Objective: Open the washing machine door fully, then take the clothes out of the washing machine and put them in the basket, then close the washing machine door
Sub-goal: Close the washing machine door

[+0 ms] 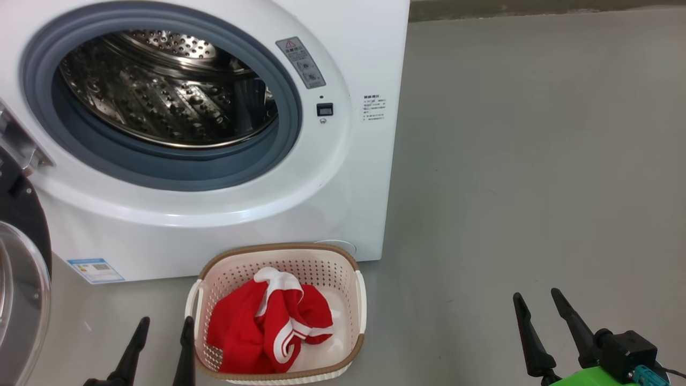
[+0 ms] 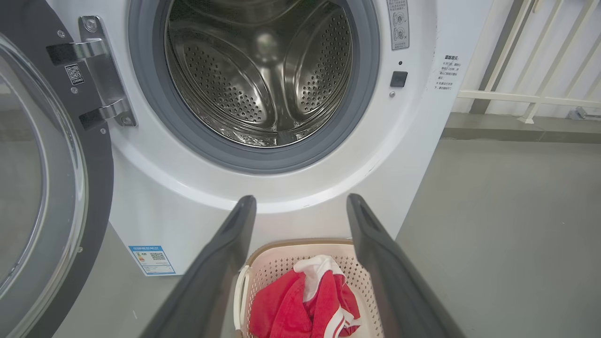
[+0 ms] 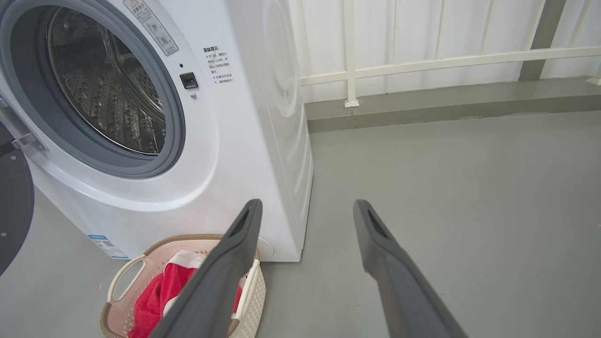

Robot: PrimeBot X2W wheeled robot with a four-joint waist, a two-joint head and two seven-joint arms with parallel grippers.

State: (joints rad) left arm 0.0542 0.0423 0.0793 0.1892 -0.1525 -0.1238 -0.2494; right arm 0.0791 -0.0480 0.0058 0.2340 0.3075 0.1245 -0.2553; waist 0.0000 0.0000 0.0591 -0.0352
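The white washing machine [image 1: 343,177] stands with its steel drum [image 1: 166,91] bare of laundry. Its door [image 1: 21,268] with black rim and glass window hangs swung wide at the left; the left wrist view shows the door [image 2: 42,188] on its hinge. The red clothes [image 1: 273,327] with white stripes lie in the cream basket [image 1: 278,262] on the floor before the machine. My left gripper [image 1: 165,321] is open with nothing in it, just left of the basket. My right gripper [image 1: 537,295] is open and holds nothing, over the floor at lower right.
Grey floor [image 1: 536,161] stretches to the right of the machine. A white railing [image 3: 446,61] and a low kerb run along the back wall. A blue label [image 1: 96,269] is on the machine's lower left corner.
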